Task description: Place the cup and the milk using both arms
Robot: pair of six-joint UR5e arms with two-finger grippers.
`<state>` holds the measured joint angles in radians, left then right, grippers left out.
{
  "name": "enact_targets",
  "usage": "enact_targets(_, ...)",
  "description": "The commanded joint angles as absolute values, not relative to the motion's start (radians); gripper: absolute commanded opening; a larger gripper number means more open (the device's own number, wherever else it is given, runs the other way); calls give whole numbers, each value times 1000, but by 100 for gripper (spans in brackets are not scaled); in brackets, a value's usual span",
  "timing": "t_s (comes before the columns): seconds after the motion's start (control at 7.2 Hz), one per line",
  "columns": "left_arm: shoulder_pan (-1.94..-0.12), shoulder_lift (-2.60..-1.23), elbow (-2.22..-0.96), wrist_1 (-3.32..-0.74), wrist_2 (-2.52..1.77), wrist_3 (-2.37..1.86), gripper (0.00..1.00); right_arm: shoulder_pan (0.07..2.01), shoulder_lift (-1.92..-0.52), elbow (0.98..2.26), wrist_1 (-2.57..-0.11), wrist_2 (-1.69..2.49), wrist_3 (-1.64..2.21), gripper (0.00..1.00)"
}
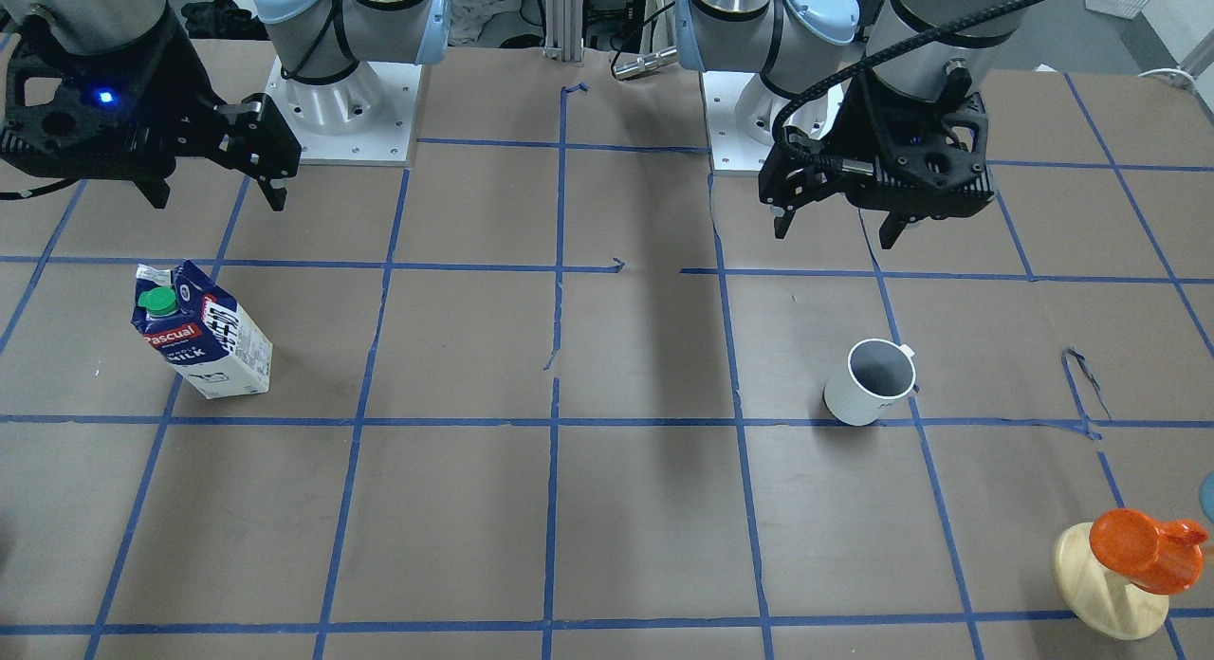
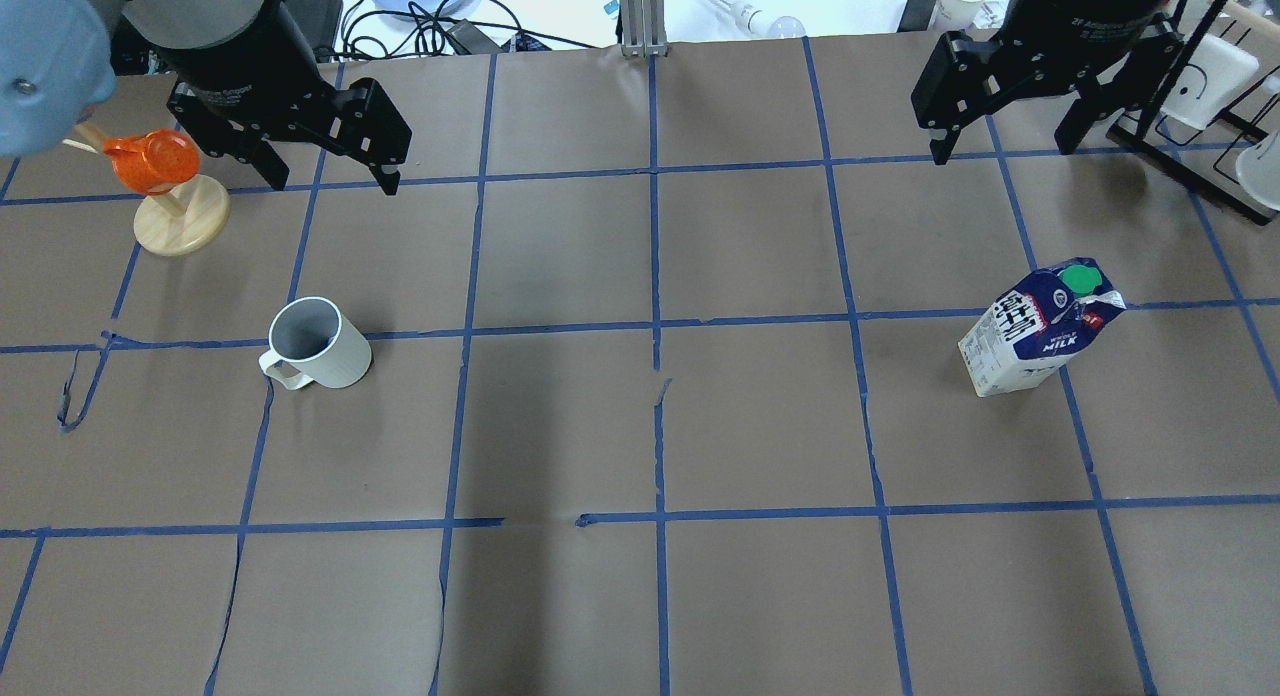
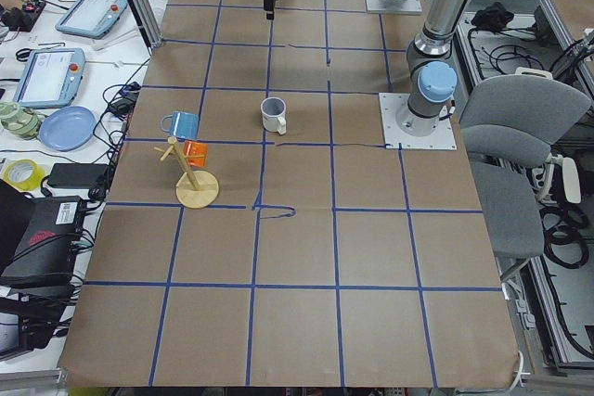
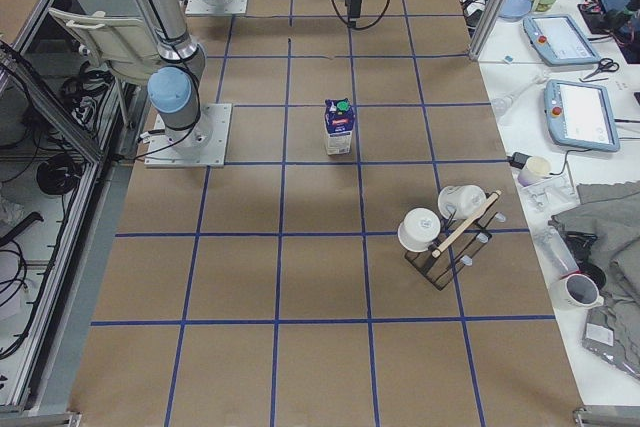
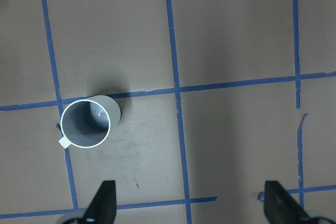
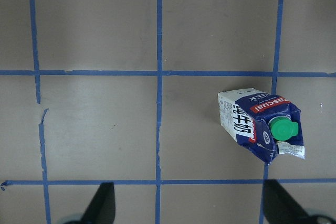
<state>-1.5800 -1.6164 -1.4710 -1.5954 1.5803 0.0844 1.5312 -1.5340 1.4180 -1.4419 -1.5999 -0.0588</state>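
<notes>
The white cup (image 1: 868,387) stands upright on the brown table, its handle pointing toward the robot and to its left; it also shows in the overhead view (image 2: 338,361) and the left wrist view (image 5: 86,123). My left gripper (image 1: 836,231) hangs open and empty above the table, on the robot's side of the cup, apart from it (image 2: 325,176) (image 5: 190,203). The dark-blue and white milk carton (image 1: 204,336) with a green cap stands upright (image 2: 1035,328) (image 6: 257,121). My right gripper (image 1: 218,200) (image 6: 189,203) hangs open and empty above the table, apart from the carton (image 2: 1003,151).
An orange cup on a wooden stand (image 2: 150,161) is well away from my left gripper, at the table's far left (image 1: 1138,546). A black rack with white cups (image 4: 445,229) stands at the far right edge (image 2: 1200,76). Blue tape lines grid the table.
</notes>
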Motion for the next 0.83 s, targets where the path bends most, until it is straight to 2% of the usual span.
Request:
enact_targets(0.0, -1580, -1617, -1473, -1595, 1577, 84, 100, 1531, -1534, 1419, -1442, -1600, -58, 100)
enact_targets(0.69, -1578, -1617, -1473, -1589, 1589, 101, 100, 1531, -1534, 1419, -1442, -1598, -58, 100)
